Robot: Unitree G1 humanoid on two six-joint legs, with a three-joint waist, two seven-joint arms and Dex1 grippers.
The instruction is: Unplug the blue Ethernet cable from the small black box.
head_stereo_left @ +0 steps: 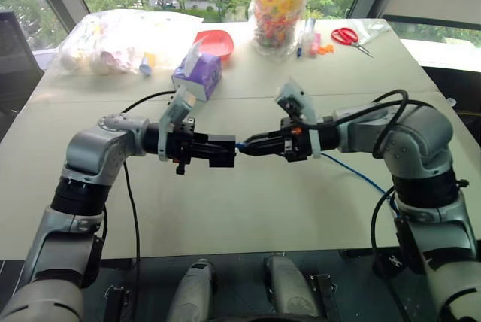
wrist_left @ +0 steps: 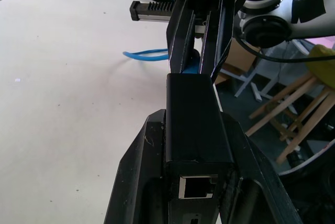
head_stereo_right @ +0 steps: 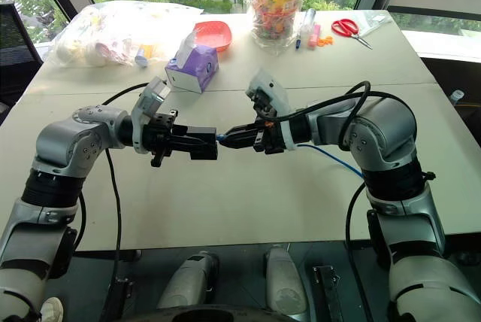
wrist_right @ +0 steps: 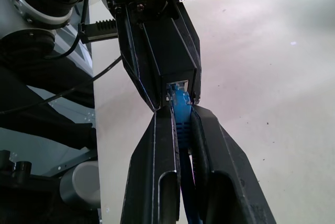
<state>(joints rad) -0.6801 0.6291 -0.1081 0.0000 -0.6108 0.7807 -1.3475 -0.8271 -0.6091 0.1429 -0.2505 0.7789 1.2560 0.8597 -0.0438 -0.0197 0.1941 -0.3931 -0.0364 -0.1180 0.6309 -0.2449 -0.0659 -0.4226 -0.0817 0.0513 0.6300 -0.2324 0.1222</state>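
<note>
The small matte black rectangular box is held above the pale surface, clamped between the two black fingers of the left gripper, which are closed narrowly on its sides. In the left wrist view the box is seen lengthwise between those fingers, with an empty square port on its near end.

The right gripper is pointed at the left one, so that the two meet tip to tip over the middle of the surface. Its fingers are pressed shut on the plug end of the thin bright-blue Ethernet cable. In the right wrist view the blue plug is seen at the mouth of the box's far port, touching it; whether it is fully seated there cannot be told. A short blue stretch is visible between the two grippers, and the rest of the cable trails from under the right wrist down across the surface toward its right edge.

Well beyond the grippers, a purple-and-white tissue box stands on the surface, with a red dish just behind it. A clear plastic bag of small items lies at the far left, a clear jar of colourful pieces with a yellow lid stands at the far middle, and red-handled scissors lie at the far right.
</note>
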